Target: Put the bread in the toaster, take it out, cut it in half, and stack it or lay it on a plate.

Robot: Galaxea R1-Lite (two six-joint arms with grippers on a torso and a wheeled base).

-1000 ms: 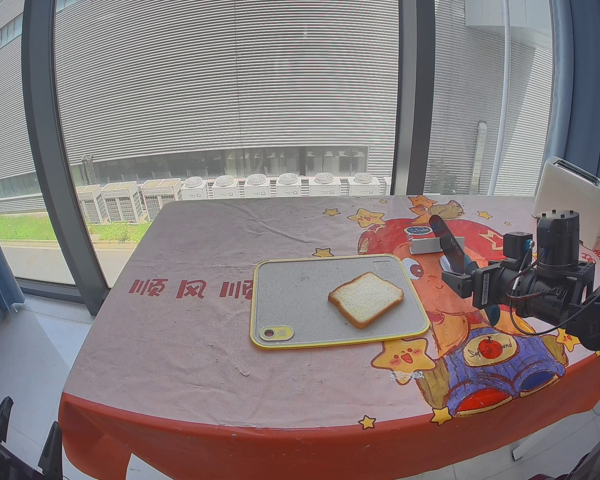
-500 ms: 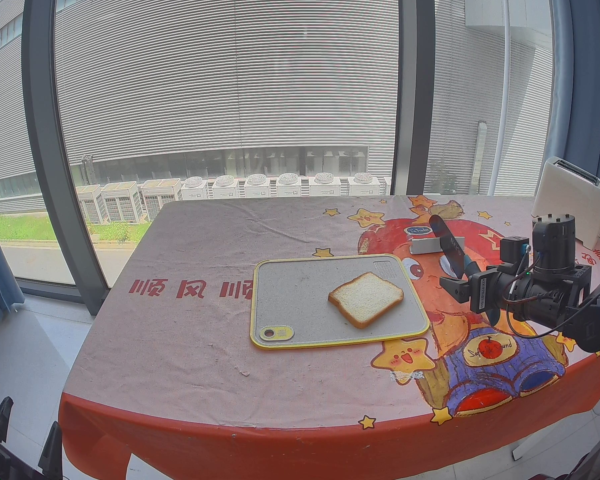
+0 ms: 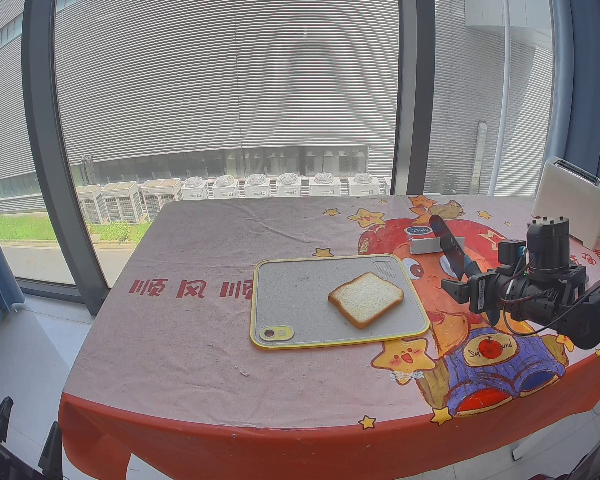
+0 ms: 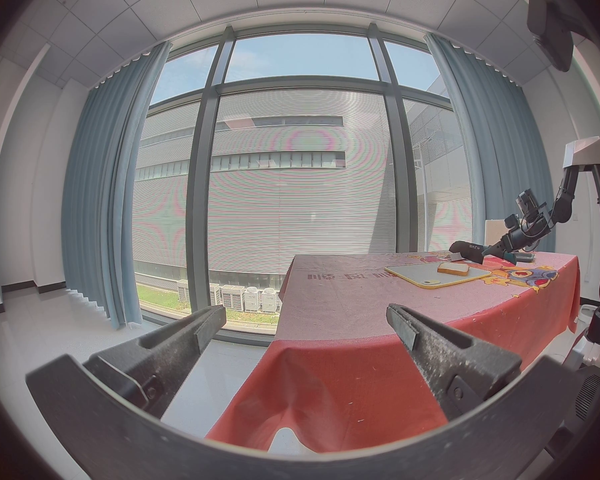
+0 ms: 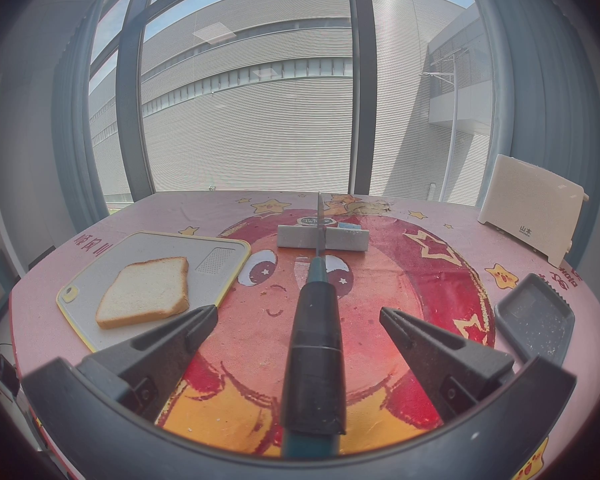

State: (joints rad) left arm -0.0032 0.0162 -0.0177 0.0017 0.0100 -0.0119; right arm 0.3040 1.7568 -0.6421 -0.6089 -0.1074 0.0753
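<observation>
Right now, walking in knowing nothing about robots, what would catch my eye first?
A slice of bread lies on a grey board in the middle of the table. To its right, the right gripper is open, its fingers either side of the handle of a knife whose blade sits in a holder. A white toaster stands at the table's far right edge.
</observation>
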